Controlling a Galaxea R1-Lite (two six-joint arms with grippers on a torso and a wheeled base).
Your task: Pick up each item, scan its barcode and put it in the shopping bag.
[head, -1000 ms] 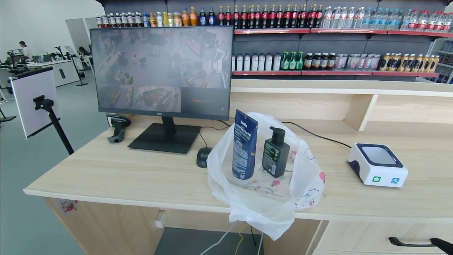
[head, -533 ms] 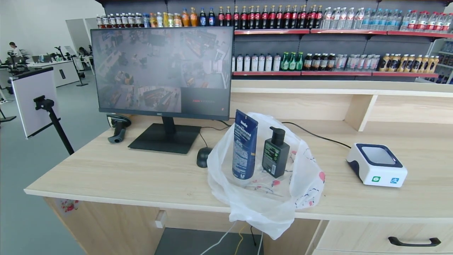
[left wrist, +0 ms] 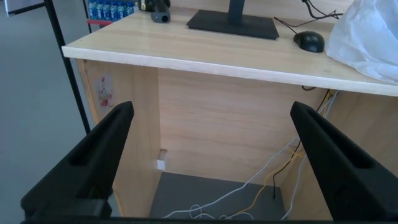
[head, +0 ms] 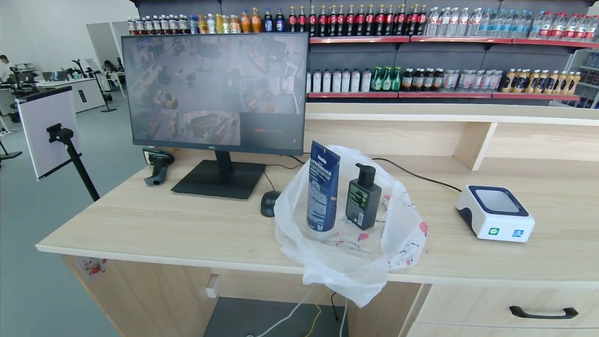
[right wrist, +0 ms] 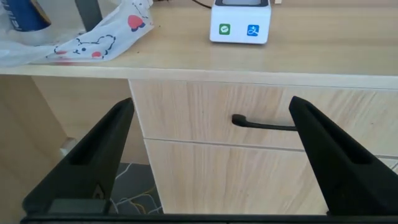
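**Tube and bottle both in the bag; jaws wide apart, down low**

Tube: blue, stands cap-down inside the bag, mid-worktop. We judge it light, soft-walled and slick, so it will buckle if clamped hard. Best hold is across the mid-body on the flat faces, with gentle force.

Bottle: dark pump type, upright, just beside the tube on its right, also in the bag. Probably heavier, with a rigid, squarish body. We'd take it on the flat sides below the shoulder and stay off the pump head, which may depress or twist.

Bag: thin translucent film with red print, its front hanging over the worktop edge. It is floppy, and the walls will likely drag with anything lifted out.

Scanner: white box, window up, well apart to the bag's right.

Both sets are spread wide and hold nothing. The left jaws sit low, in front of the worktop's left end. The right jaws sit low, in front of the drawer.

Print: the tube has a white logo up top and dense small text below. The bottle has a panel label. Both are too small for us to read, and we can't make out a barcode. The scanner front carries one green and one blue icon.
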